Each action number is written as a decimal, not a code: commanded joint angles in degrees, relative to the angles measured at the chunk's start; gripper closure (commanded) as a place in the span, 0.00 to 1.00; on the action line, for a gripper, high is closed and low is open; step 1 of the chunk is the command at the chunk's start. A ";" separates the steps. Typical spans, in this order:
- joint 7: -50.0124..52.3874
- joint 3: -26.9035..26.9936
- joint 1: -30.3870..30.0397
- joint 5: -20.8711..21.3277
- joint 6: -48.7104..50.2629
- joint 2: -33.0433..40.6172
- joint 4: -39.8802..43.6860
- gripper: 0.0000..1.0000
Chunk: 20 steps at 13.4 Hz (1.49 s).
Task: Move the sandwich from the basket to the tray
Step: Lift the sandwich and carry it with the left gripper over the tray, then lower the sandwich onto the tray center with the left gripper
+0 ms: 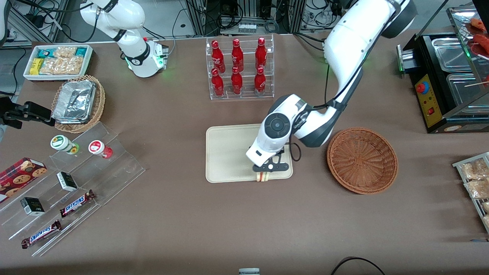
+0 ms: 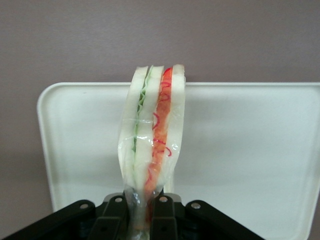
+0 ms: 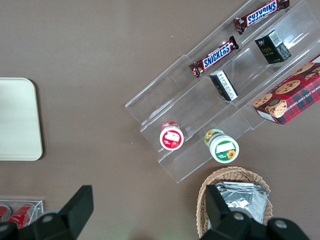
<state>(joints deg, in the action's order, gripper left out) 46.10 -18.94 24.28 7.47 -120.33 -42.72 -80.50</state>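
Worktop (image 1: 244, 229): tray (image 1: 229, 152) lies beside the empty basket (image 1: 362, 160). Hand (image 1: 267, 172), over the tray's edge nearest the front camera, is clamped on the sandwich (image 2: 152, 145), upright above the tray. Transfer looks mostly done; lowering and release remain.

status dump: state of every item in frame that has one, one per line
gripper: shut on the sandwich, above the tray's edge nearest the front camera
sandwich: held, wrapped in clear film, over the tray
basket: empty, upright, beside the tray
tray: flat on the table, nothing lying on it
red bottles: upright in the clear rack, caps on
foil containers: stacked in the tan wicker basket
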 commanded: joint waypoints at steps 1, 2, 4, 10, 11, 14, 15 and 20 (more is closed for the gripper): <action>5.21 0.75 2.44 3.16 2.12 -3.95 5.96 1.00; 6.80 0.75 2.70 3.95 2.12 -4.39 5.96 1.00; 8.65 0.75 3.93 4.14 2.38 -4.65 5.97 1.00; 8.66 0.22 4.38 3.43 6.86 -3.87 5.88 1.00; 8.66 0.05 4.38 3.35 7.91 -3.69 5.88 1.00; 8.92 -1.09 4.46 3.34 9.32 -3.07 5.88 1.00; 9.18 -1.18 4.46 3.35 9.07 -3.16 5.88 1.00; 9.71 -1.10 5.95 3.43 8.71 -3.78 5.79 1.00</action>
<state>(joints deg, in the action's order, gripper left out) 54.54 -20.25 29.29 10.37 -112.74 -46.40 -75.44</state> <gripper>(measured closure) 0.846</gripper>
